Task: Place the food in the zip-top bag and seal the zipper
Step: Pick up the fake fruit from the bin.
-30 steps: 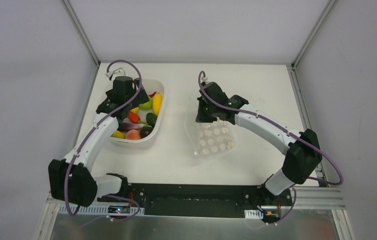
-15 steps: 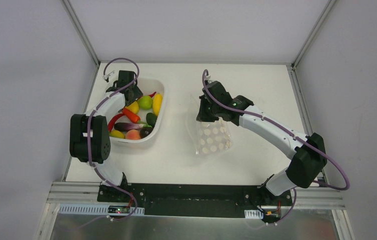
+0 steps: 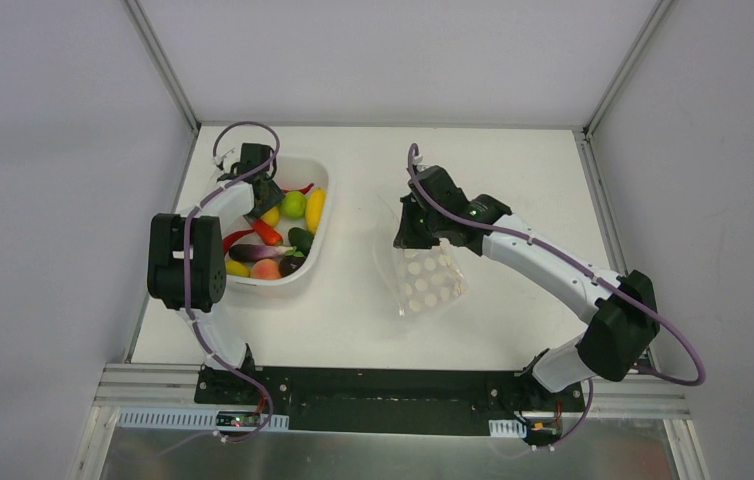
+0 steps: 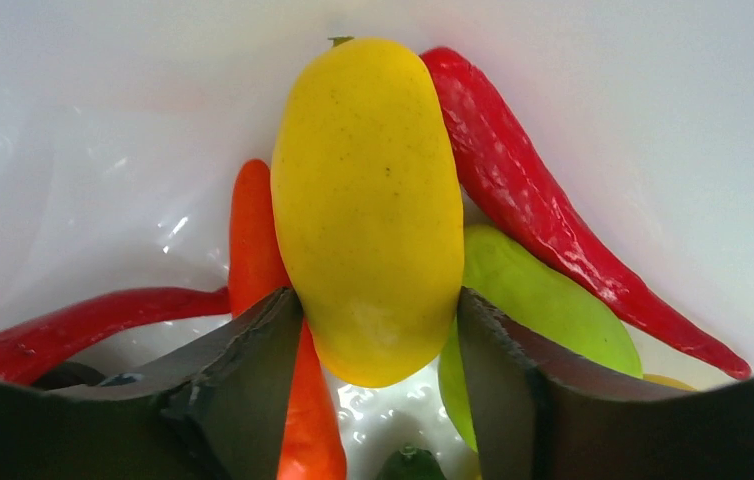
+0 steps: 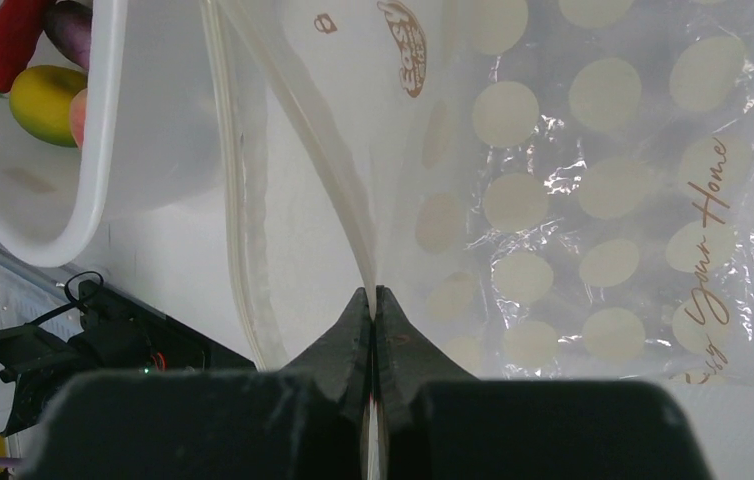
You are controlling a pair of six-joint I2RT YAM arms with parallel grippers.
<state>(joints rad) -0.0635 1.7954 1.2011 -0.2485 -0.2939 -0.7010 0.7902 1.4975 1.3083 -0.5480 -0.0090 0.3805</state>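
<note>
Progress is judged to be at the very beginning: no food [image 3: 293, 205] is seen inside the bag [image 3: 428, 280], and the zipper [image 5: 303, 120] is not pressed together.

Nearest to the arm bases, the dotted bag is found on the counter [image 3: 353, 320], to the right of the middle. Its near end lies flat, and only the white dots are seen through it. Its far end is lifted by the right hand [image 3: 415, 232]. In the right wrist view this hand [image 5: 374, 295] is seen tightly closed on one lip of the mouth. The other lip curves away from it, so the mouth is held open on the side of the tub [image 3: 283, 288].

The white tub stands to the left of the bag, apart from it, and all the food that can be seen is inside it. At its far end the left hand [image 3: 258, 190] is lowered among the pieces. In the left wrist view a yellow fruit [image 4: 368, 200] is taken between the fingers [image 4: 253, 360], which touch it on both sides. It is not yet lifted, because it lies against a red chili [image 4: 533, 190] and a green fruit [image 4: 543, 300].

What is left, as it is judged: each piece must be carried to the open mouth and dropped in, and then the zipper must be pressed shut along its whole length.
</note>
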